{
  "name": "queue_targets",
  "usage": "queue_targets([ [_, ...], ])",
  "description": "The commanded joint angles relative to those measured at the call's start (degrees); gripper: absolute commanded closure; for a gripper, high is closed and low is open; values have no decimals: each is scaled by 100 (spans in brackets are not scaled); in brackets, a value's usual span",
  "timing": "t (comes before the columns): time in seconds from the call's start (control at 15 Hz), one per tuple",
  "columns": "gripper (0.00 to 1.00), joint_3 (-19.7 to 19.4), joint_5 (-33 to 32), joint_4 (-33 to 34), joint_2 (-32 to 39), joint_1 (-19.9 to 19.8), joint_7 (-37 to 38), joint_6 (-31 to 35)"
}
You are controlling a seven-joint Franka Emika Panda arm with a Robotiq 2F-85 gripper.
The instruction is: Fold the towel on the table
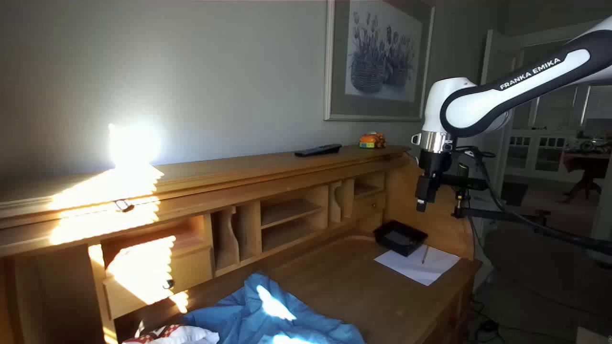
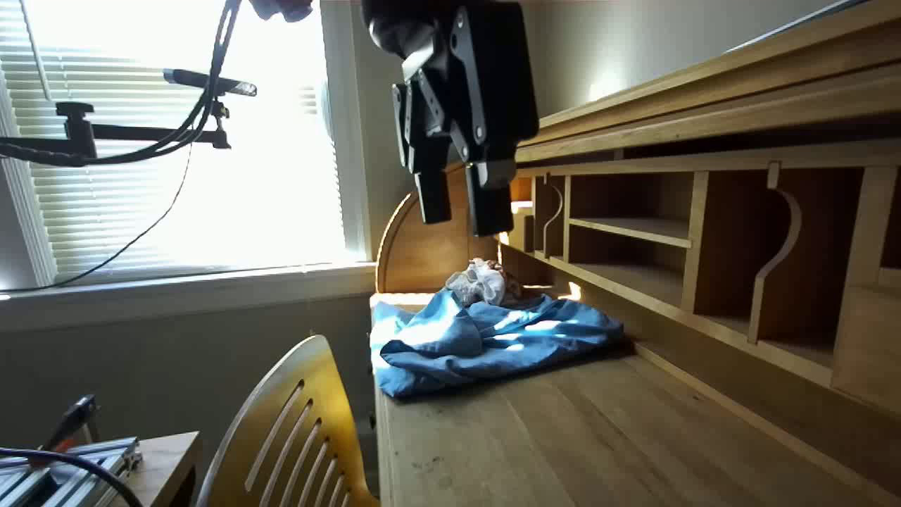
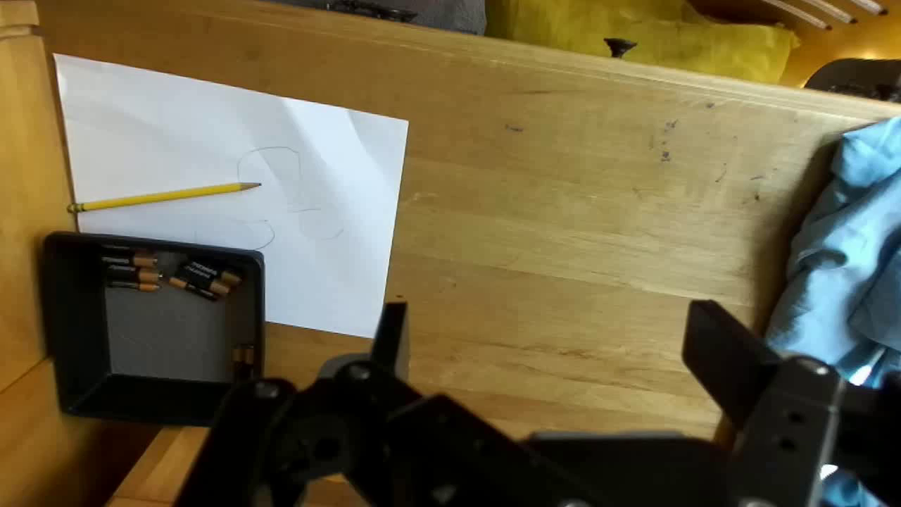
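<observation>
Spread wide, the black two-fingered pincer [image 3: 552, 339] shows in the wrist view above a light-brown wooden surface [image 3: 563, 225]. At left, a yellow wooden pencil [image 3: 162, 197] lies on a white sheet of paper [image 3: 345, 176] with faint drawn lines; a black rectangular tray [image 3: 158, 396] holding dark, copper-ended batteries [image 3: 208, 273] covers one corner of the sheet. At right, the edge cuts off the rumpled blue fabric towel [image 3: 830, 296]. In an exterior view, the pincer points down well above the surface, jaws apart, while the towel lies crumpled and partly sunlit at the far end, just in front of a white and red cloth bundle [image 2: 479, 283]. In an exterior view, a black remote control [image 1: 318, 150] and an orange object [image 1: 370, 139] sit on a long wooden ledge [image 1: 239, 162], and the towel runs out of view beside the bundle.
</observation>
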Motion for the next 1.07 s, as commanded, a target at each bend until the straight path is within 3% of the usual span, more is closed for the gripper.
queue_targets([
  [0.0, 0, 27, 10, 10, 1, -27, -6, -13],
  [0.13, 0, 27, 10, 10, 1, -27, -6, -13],
  [0.33, 0, 378, -31, -30, 143, 259, 16, 315],
  [0.67, 0, 1389, -252, -29, 646, 1035, 100, 805],
  [1.0, 0, 2284, -1273, 292, 1748, 1561, 398, 1465],
])
